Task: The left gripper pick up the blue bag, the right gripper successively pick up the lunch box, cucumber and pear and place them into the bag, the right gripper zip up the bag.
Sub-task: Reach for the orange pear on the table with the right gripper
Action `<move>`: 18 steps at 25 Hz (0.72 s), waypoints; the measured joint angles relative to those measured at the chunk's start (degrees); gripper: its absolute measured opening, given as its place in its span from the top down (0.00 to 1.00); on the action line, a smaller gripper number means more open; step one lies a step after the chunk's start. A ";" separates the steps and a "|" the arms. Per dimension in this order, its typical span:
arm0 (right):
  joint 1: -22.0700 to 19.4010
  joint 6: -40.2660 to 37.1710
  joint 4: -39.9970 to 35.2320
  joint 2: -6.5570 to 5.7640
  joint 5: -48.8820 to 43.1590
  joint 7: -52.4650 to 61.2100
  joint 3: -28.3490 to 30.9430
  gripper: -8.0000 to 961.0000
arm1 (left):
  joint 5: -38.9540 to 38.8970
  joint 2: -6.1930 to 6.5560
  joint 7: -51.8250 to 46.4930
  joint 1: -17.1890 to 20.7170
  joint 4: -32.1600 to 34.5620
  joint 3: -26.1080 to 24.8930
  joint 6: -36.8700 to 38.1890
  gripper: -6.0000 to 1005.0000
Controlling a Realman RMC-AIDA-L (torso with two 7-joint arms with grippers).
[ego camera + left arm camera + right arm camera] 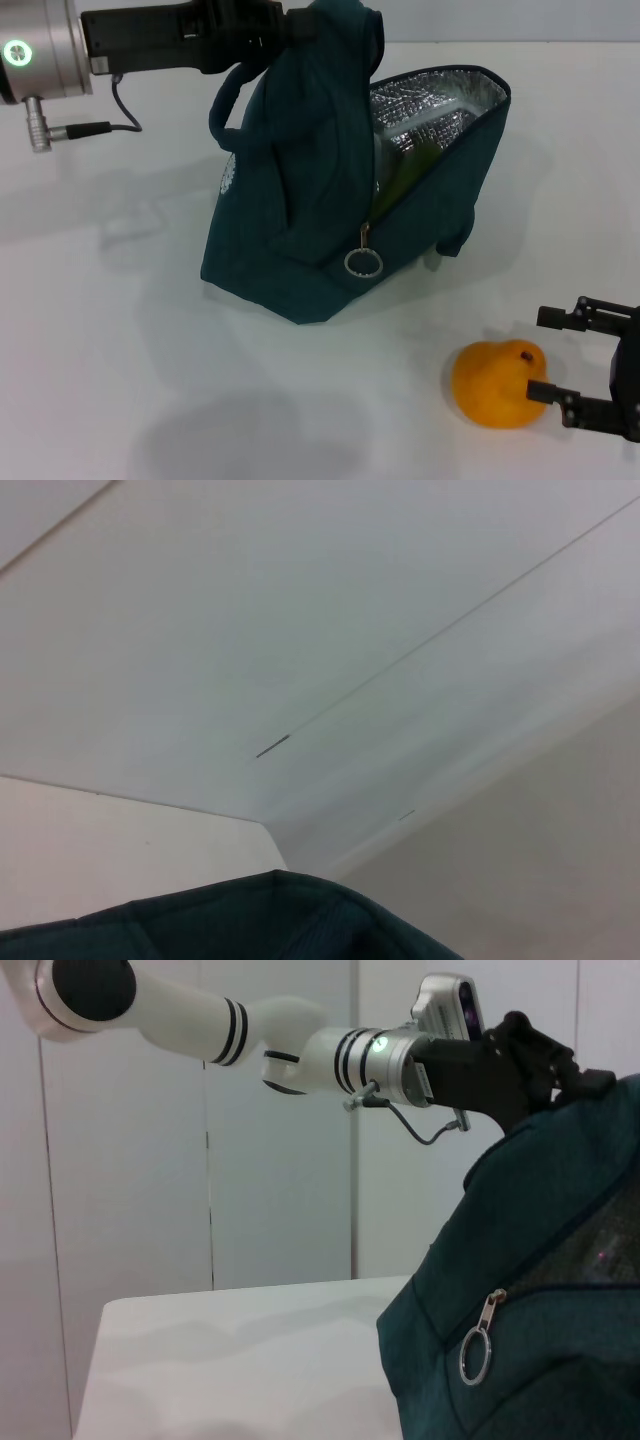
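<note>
The pear [497, 384] lies on the white tabletop [150, 350] at the near right, just beside the right hand [548, 357]. That hand's two black fingers are spread, one past the far side of the fruit and the other [556, 395] touching or almost touching its near right flank; the pear sits at the mouth of the gap, not clasped. It is well apart from the blue bag [300, 190], which stands farther back toward the middle.

The left hand [300, 25] reaches in from the upper left and meets the top of the bag, whose base rests on the tabletop. Its fingers are pinched on the bag. The bag's mouth gapes toward the right, showing silver foil lining [430, 110] and something green [405, 170] inside. The ring pull [363, 262] hangs at the low end of the zipper.

The head view alone shows the pear, the right hand and the bag's open interior. The right wrist view sees the bag from the side, with the ring pull [474, 1355] dangling and the white-and-silver left arm [300, 1050] stretching across to the bag's top; it shows none of the right hand's own fingers. The left wrist view catches only a dark teal edge of the bag [260, 920] below pale walls.
</note>
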 joint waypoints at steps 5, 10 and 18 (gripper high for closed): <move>0.40 0.52 1.20 0.01 0.00 -0.51 0.04 0.26 | -0.03 -0.11 -0.01 -0.27 -0.01 0.03 0.03 0.86; 0.75 0.53 1.50 0.10 0.11 -1.06 0.04 0.33 | -0.03 -0.14 -0.04 -0.34 -0.01 0.01 0.07 0.86; 1.95 0.53 2.27 0.20 -0.19 -1.09 -0.43 0.39 | -0.03 -0.15 0.00 -0.19 -0.01 0.20 0.18 0.85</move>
